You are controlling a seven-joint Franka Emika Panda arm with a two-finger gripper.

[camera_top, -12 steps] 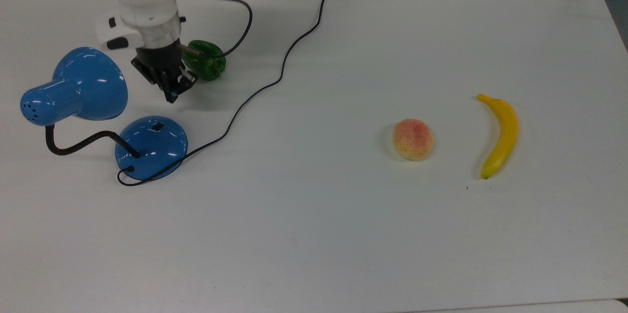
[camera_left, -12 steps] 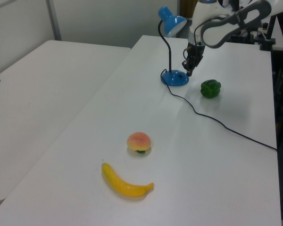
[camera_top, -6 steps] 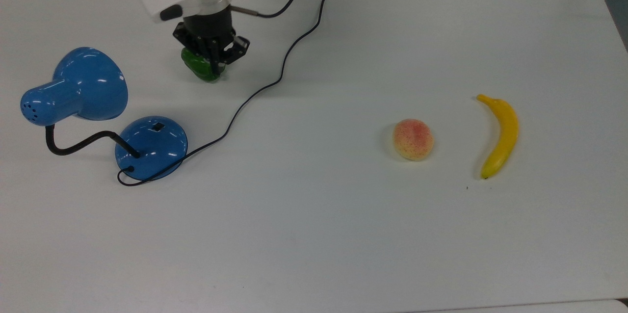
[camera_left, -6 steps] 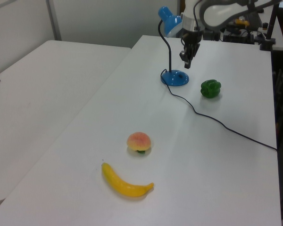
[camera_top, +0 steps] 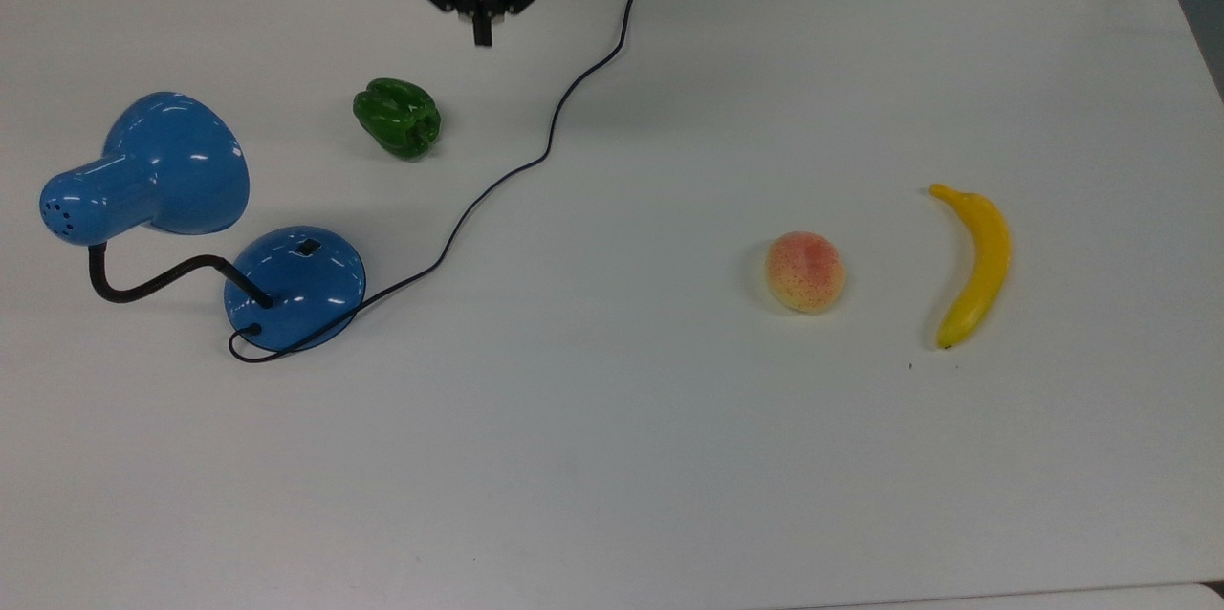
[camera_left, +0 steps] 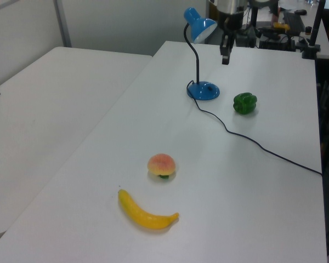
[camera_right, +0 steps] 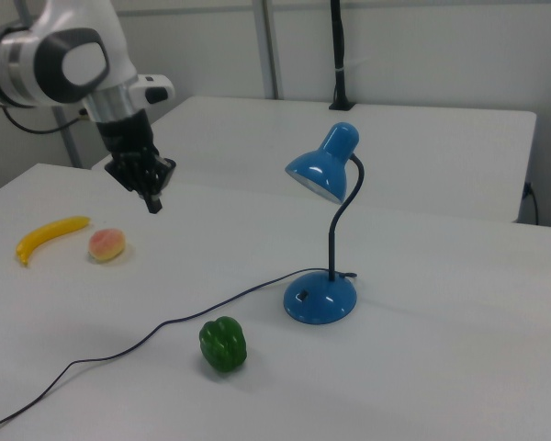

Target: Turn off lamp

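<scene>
One white tabletop carries one blue lamp at the top view's left, its cord trailing away. One banana, one peach and one green pepper lie apart. The gripper hangs high above, fingers pressed together, empty.

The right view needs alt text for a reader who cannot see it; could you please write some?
A blue desk lamp stands on a white table, a green bell pepper beside its cord. The robot's gripper hangs above the table near a peach and banana.
</scene>
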